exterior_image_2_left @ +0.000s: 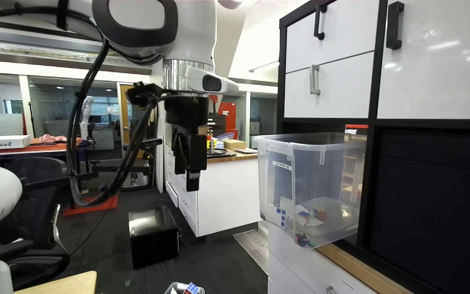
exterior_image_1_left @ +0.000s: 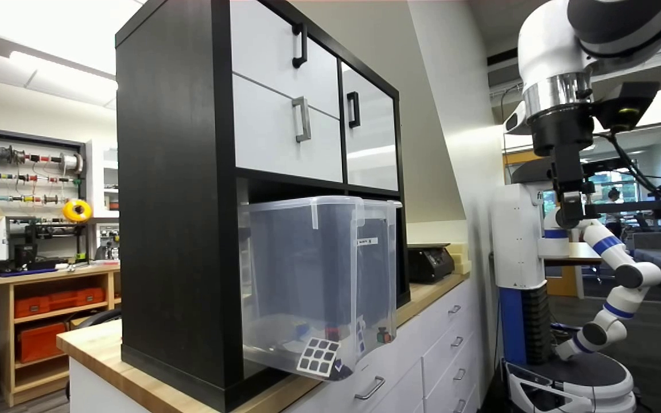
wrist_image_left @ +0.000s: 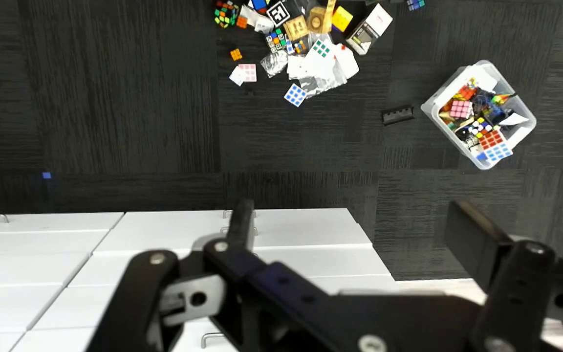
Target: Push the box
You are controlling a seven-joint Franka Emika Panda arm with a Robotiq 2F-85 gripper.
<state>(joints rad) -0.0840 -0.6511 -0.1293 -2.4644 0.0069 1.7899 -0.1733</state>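
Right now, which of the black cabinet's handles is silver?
The handle on the lower drawer, above the clear box; the other two visible handles are black.

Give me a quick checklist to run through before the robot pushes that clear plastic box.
1. Box within pushing reason: ok, it juts from the front of the black shelf.
2. Gripper empty: ok, open and holding nothing.
3. Gripper against the box: not ok, a gap shows in both exterior views.
4. White drawers above the box shut: ok, they look flush.
5. Small cube inside secured: cannot tell, it lies on the box's floor.
6. Room behind the box: cannot tell, mostly hidden.
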